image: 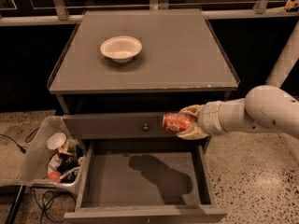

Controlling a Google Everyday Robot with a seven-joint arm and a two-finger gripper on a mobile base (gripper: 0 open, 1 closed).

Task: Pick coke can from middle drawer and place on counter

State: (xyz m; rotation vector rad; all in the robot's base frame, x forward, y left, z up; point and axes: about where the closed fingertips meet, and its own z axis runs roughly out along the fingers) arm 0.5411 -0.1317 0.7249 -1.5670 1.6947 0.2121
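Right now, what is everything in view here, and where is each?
Flat grey counter: one, grey, cabinet top.
Shallow grey middle drawer: one, grey, pulled open at bottom.
Knobbed grey drawer front: one, grey, under the counter.
Red metal coke can: one, red, held sideways before the drawer front.
Round white bowl: one, white, on the counter, left.
Clear plastic bin: one, holding rubbish, floor left.
Gripper: one, cream, shut on the can.
Arm: one, white, from the right.
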